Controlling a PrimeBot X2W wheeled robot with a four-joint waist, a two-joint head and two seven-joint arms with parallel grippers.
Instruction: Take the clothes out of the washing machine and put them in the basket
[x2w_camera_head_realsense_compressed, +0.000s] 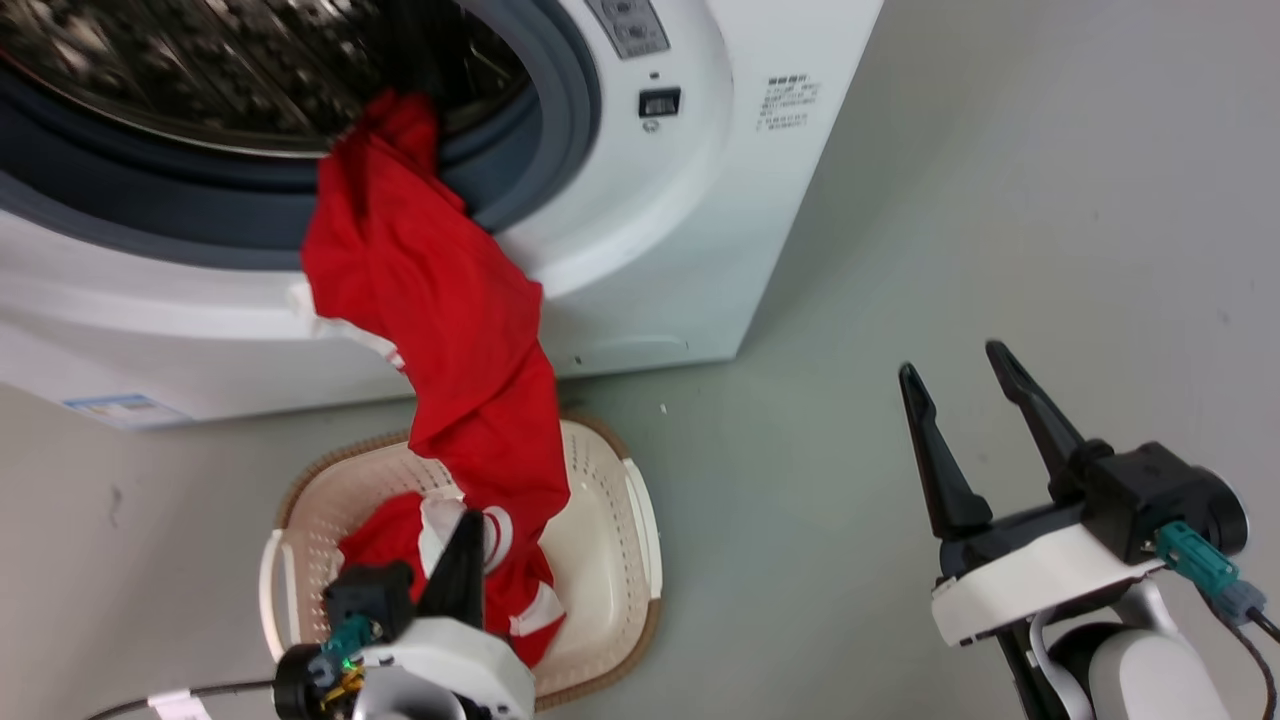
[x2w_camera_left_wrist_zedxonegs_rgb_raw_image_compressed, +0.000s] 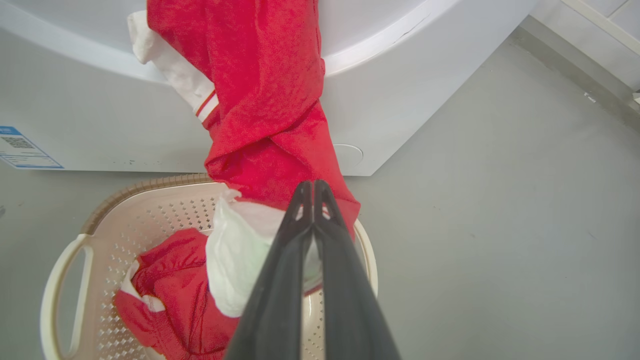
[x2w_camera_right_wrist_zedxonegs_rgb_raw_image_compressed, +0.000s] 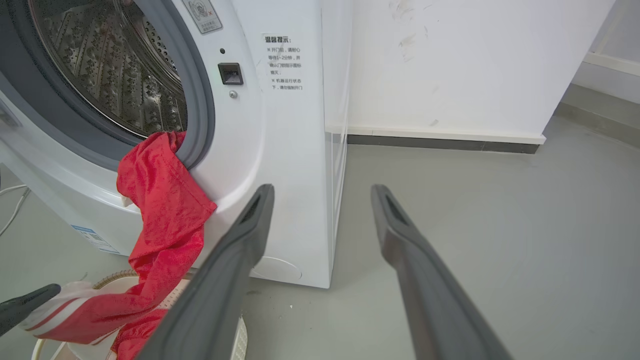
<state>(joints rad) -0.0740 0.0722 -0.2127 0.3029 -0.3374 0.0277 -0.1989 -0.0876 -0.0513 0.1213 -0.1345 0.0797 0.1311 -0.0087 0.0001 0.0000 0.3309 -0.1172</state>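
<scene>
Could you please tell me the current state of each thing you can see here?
Washing machine: open, drum exposed
Clothes: trailing from the drum down over the basket
Basket: upright, holding other red and white clothes
Left claw: shut on the clothes
Right claw: open, empty

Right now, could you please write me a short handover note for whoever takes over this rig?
Left gripper: jaws shut on the bright red fabric garment with white stripe trim, low over the cream-white perforated plastic basket.
Right gripper: jaws open, empty, above the grey floor to the right of the large white front-loading washing machine.
Done: the garment's lower end is held above the basket.
Left: its upper end hangs over the grey porthole rim; draw it clear and drop it all in the basket.
</scene>
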